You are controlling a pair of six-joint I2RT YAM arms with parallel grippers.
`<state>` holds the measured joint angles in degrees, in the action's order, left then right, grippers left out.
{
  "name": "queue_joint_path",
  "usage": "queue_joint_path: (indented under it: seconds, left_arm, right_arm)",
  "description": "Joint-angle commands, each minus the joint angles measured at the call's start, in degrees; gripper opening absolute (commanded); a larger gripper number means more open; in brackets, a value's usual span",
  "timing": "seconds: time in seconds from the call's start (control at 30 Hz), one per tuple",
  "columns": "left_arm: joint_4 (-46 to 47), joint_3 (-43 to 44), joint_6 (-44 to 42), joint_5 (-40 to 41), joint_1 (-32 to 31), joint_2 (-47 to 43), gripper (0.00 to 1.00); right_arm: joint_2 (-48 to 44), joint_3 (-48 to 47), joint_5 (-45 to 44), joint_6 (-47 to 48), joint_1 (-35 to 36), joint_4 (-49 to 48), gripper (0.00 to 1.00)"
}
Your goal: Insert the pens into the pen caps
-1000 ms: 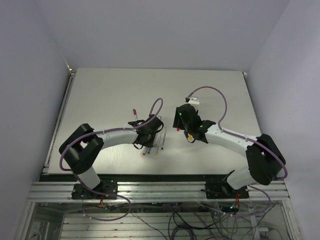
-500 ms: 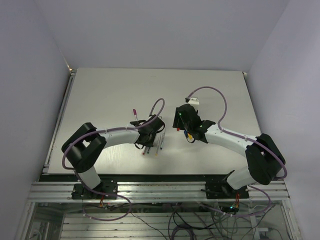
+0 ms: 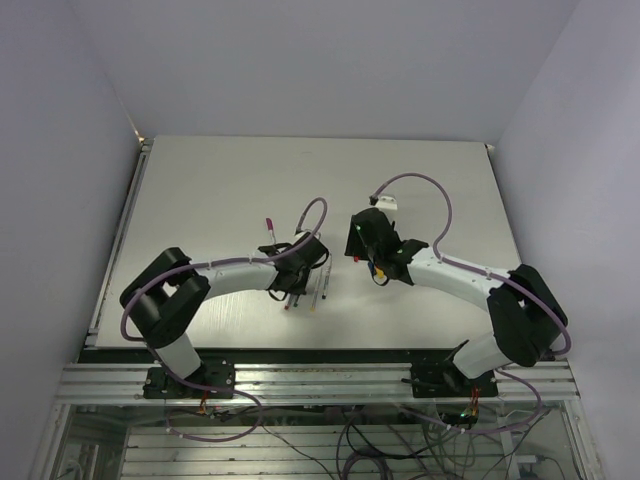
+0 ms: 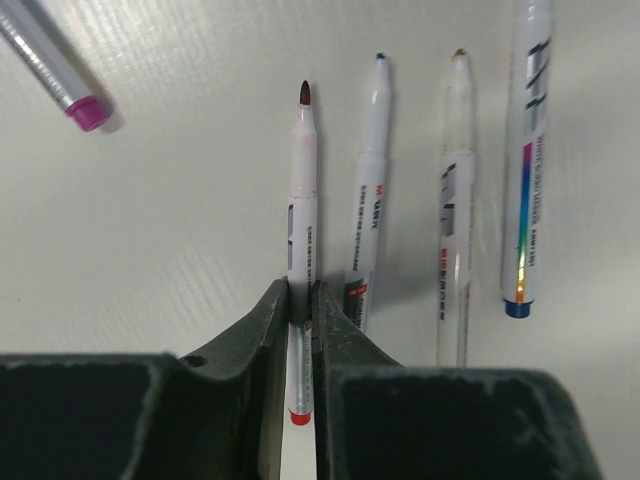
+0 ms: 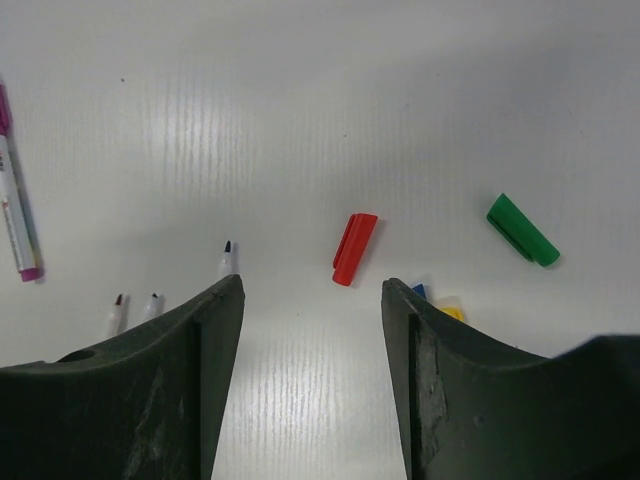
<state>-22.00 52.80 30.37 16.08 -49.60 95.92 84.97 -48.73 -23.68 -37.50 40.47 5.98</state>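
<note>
In the left wrist view my left gripper [image 4: 301,290] is shut on the red pen [image 4: 302,190], which lies flat on the table with its bare tip pointing away. Beside it lie the green pen [image 4: 372,200], the yellow pen [image 4: 456,210] and the blue pen [image 4: 528,150]. The magenta pen [image 4: 50,65] lies apart at the upper left. My right gripper [image 5: 312,285] is open and empty just short of the red cap [image 5: 354,248]. The green cap [image 5: 523,230], blue cap [image 5: 419,290] and yellow cap [image 5: 451,311] lie to its right. No loose magenta cap shows.
From above, the left gripper [image 3: 292,272] and the right gripper [image 3: 363,240] are close together at the middle of the white table [image 3: 220,190]. The pens [image 3: 314,292] lie between the arms, near the front edge. The magenta pen [image 3: 269,228] lies just behind the left wrist.
My left arm has shifted slightly over the row of pens. The right arm has hardly moved.
</note>
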Motion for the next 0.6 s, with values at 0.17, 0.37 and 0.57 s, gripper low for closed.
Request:
queue_joint_path:
  seconds: [0.17, 0.37, 0.57]
  left_arm:
    - [-3.1, -2.4, 1.0, 7.0, -0.2, -8.1, 0.07]
    - [1.6, -2.9, -0.6, 4.9, -0.2, -14.9, 0.07]
    - [2.2, -4.6, -0.4, 5.1, -0.2, -18.9, 0.07]
  right_arm:
    - [8.0, -6.5, -1.6, -1.4, 0.2, 6.5, 0.54]
    - [11.6, -8.2, -2.5, -2.2, 0.2, 7.8, 0.54]
    - [14.3, -11.0, -3.4, -2.2, -0.3, 8.7, 0.53]
